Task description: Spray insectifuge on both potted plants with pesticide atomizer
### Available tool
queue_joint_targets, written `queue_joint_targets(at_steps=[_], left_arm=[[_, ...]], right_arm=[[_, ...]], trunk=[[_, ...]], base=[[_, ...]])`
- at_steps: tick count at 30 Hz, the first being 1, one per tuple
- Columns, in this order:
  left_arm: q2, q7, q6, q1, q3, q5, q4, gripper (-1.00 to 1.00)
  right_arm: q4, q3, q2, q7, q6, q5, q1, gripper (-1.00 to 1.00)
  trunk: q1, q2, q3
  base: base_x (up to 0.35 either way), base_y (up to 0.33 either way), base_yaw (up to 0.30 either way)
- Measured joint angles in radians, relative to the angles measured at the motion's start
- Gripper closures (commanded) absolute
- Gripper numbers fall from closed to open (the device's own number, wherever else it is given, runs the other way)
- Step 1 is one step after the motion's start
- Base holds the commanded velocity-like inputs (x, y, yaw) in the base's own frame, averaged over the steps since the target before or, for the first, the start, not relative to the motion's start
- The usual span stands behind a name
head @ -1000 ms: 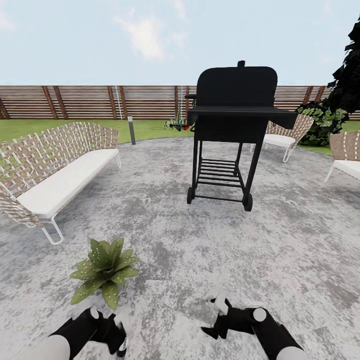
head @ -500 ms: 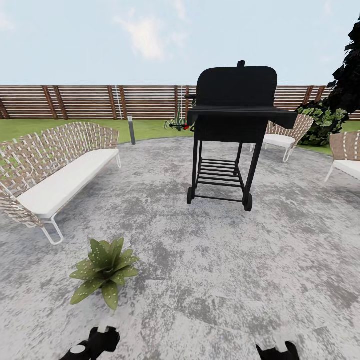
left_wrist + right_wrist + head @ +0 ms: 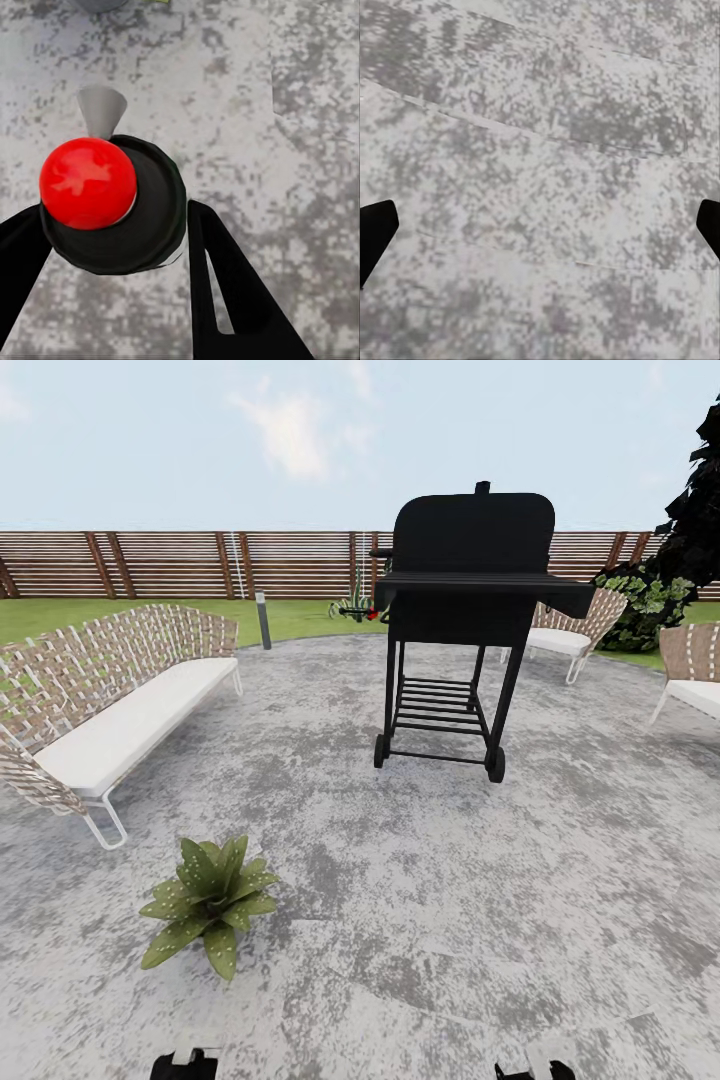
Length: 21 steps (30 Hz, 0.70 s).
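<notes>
One potted plant (image 3: 207,901), a low rosette of broad green leaves, sits on the grey paving (image 3: 420,880) at the lower left of the head view. In the left wrist view the pesticide atomizer (image 3: 88,180) has a red round cap, a dark green body and a grey nozzle. My left gripper (image 3: 118,214) is shut on it, one black finger on each side. That gripper's top (image 3: 185,1065) peeks in at the head view's bottom edge, just below the plant. My right gripper (image 3: 544,223) is open over bare paving, and its tips (image 3: 535,1071) show at the bottom right.
A black grill (image 3: 465,620) on wheels stands ahead in the middle. A wicker sofa (image 3: 110,705) is on the left and wicker chairs (image 3: 575,625) are at the back right. The slat fence (image 3: 200,563), the lawn and a dark tree (image 3: 695,510) ring the paving.
Both arms have dropped toward the bottom edge of the head view, so just the gripper tips show. The plant, the grill and the seats have not moved.
</notes>
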Motion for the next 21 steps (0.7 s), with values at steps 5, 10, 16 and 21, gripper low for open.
queue_joint_targets(at_steps=[5, 10, 16, 21], left_arm=[[0.000, 0.000, -0.001, 0.010, 0.000, 0.000, 0.001, 1.00], [-0.004, 0.000, -0.002, 0.012, 0.000, 0.000, 0.001, 1.00], [-0.005, 0.000, -0.002, 0.012, 0.000, 0.000, 0.001, 1.00], [-0.005, 0.000, -0.002, 0.013, 0.000, 0.000, 0.001, 1.00]], right_arm=[[0.081, 0.001, 0.009, 0.001, 0.001, -0.001, 0.005, -1.00], [0.080, 0.060, 0.009, 0.001, 0.001, -0.011, 0.005, -1.00], [0.080, 0.401, -0.002, 0.001, 0.005, -0.676, 0.006, -1.00], [0.079, 0.491, -0.002, -0.001, 0.004, -0.916, 0.006, -1.00]], trunk=[[0.000, 0.000, 0.000], [0.000, 0.000, 0.000], [0.000, 0.000, 0.000], [0.000, 0.000, 0.000]], base=[[0.000, 0.000, 0.000], [0.000, 0.000, 0.000], [0.000, 0.000, 0.000], [0.000, 0.000, 0.000]])
